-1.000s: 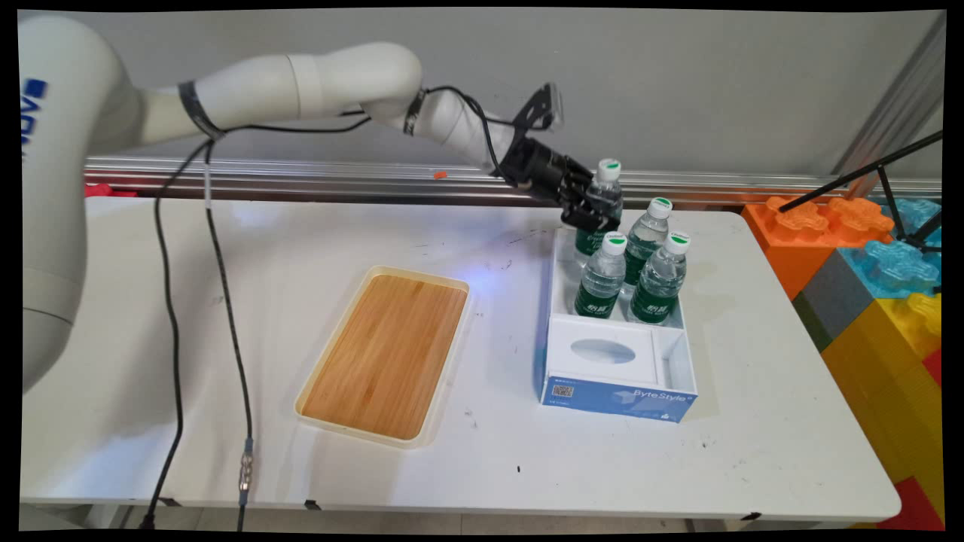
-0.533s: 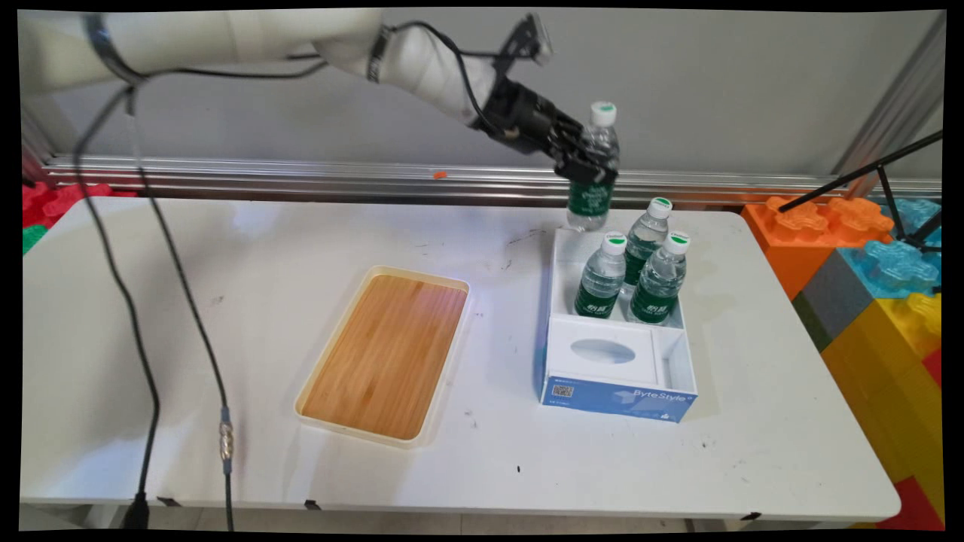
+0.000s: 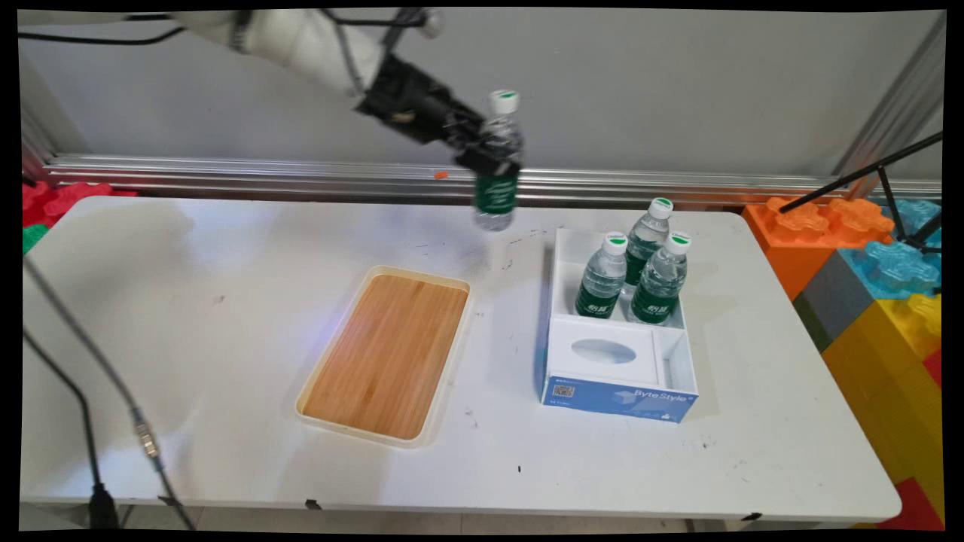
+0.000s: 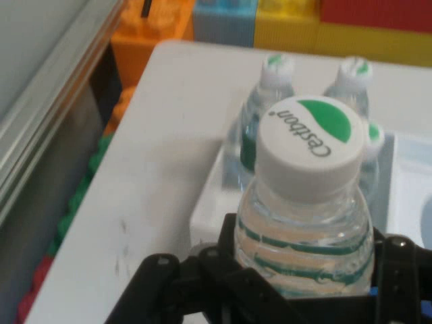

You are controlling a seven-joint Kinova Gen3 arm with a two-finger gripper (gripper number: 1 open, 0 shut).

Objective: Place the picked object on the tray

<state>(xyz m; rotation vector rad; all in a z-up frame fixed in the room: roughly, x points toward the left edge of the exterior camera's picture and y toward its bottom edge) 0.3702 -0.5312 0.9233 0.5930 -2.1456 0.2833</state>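
Black gripper (image 3: 482,154) clamps a water bottle (image 3: 497,162) upright, high above the table (image 3: 226,248).

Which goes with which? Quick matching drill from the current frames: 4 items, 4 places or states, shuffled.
Items:
1. held bottle
2. wooden tray
3. three bottles
4. gripper

Places or states:
A. standing upright in the far end of the white box
B. shut around a bottle's body
C. flat on the table, left of the box
D. in the air above the table, upright, between tray and box

Pairs: 1-D, 2-C, 3-A, 4-B
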